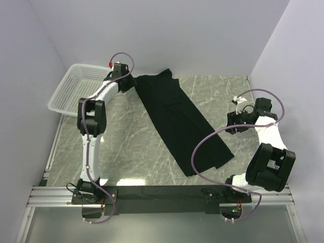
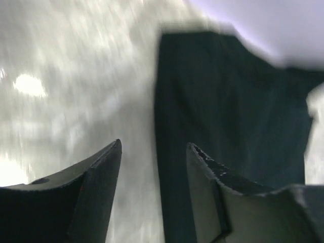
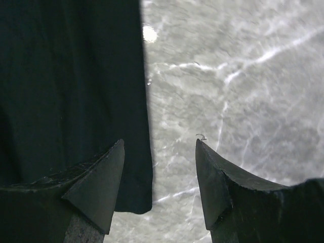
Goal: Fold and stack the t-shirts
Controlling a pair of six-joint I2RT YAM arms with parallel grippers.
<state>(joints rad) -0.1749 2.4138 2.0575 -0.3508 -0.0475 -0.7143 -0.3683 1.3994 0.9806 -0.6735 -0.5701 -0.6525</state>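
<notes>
black cloth, one t-shirt (image 1: 182, 124), lay on the marbled desk (image 1: 126, 152) as a long narrow strip. it ran from the upper centre of the top view down to the lower right of centre. it looked folded lengthwise already. the crosswise folds were not yet made, and nothing was stacked. no second shirt showed in any view. a white basket (image 1: 76, 88) sat at the upper left.

the left pincer (image 1: 126, 77) hung by the strip's upper end, just beside the basket, released with nothing between its jaws. the right pincer (image 1: 234, 120) stood at the right of the frame, near the strip's long edge but apart from it, also released and holding nothing.

only the top view gave the whole strip and both arms. the left wrist view, blurred, showed the cloth's edge running below its right finger, a spot the arm hid from above. the right wrist view showed a straight hem ending in a corner at lower left, with mostly bare desk between the tips.
</notes>
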